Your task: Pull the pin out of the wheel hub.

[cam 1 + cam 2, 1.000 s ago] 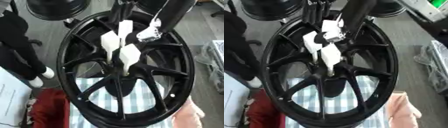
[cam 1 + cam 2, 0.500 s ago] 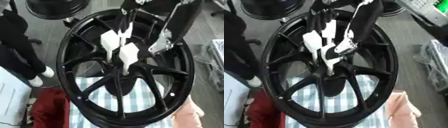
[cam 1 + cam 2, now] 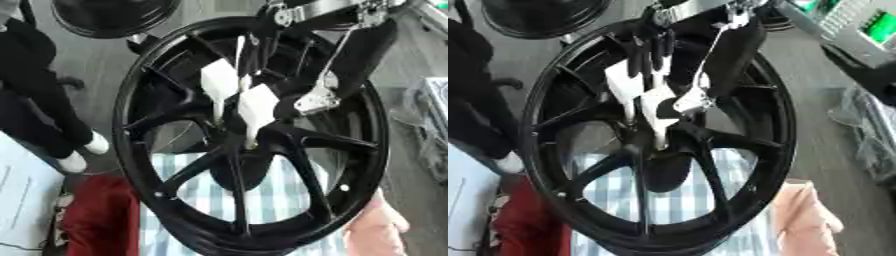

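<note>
black wheel hub (image 3: 350, 165), white pins (image 3: 258, 107) — seated

Even, diffuse daylight is seen throughout; hard shadows are hardly cast. Soft blur is spread over both views. Faint sheen is shown along the black wheel hub (image 3: 367, 150) rim.

Black wheel (image 3: 254, 145) flat on checked cloth (image 3: 271, 200). Three white-headed pins (image 3: 238, 95) at hub. Right hand (image 3: 337, 75) over upper spokes, fingers hidden.

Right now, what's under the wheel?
Under the wheel, a blue-and-white checked cloth shows between the spokes, a red cloth at its left. The surface beneath is covered.
</note>
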Robot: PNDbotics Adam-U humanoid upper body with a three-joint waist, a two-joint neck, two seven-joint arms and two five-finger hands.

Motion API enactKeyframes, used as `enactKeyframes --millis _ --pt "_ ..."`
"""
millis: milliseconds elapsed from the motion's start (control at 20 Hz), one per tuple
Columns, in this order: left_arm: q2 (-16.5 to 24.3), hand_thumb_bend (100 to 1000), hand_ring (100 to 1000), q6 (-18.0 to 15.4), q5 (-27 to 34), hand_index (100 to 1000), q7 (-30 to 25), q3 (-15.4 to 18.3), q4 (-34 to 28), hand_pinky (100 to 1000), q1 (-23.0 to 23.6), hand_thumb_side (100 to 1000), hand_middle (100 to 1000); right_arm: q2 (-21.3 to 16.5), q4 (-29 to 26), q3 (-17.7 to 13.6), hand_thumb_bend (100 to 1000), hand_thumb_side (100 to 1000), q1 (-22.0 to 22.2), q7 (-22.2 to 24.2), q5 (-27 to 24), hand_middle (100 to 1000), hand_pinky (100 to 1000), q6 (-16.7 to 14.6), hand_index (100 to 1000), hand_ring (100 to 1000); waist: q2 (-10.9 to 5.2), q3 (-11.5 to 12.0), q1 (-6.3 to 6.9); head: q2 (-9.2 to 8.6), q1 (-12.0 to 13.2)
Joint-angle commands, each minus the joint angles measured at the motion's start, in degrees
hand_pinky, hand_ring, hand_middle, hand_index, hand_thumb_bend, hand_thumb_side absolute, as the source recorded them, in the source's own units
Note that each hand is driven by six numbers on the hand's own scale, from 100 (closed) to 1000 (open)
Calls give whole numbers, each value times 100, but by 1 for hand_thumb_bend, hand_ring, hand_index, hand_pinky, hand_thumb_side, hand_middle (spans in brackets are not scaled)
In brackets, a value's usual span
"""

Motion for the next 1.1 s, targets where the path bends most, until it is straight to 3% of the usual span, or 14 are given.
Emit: enactKeyframes --millis 50,150,250,550,1100 --pt "125 269 806 0 25 710 -39 -4 -56 730 -53 596 703 -56 81 -112 226 418 -47 -63 -10 680 774 130 791 739 -104 33 24 41 -36" --pt "112 269 807 1 29 711 -54 -15 -56 730 -64 596 703 -55 89 -137 168 392 -22 -101 -24 682 774 145 791 740 -113 62 21 81 -53" --pt "96 269 807 5 35 711 -68 -29 -52 730 -72 596 703 -54 107 -155 176 387 16 -132 6 684 775 126 791 742 -128 90 18 137 -74" --pt "82 269 808 3 42 711 -90 -48 -50 730 -98 596 704 -48 52 -161 324 376 77 -91 121 694 778 -197 796 748 -154 113 13 183 -90" --pt "106 269 809 8 39 710 -104 -56 -35 730 -81 597 705 -76 170 -223 413 306 106 -26 228 688 768 -663 793 730 -152 74 11 159 -98"
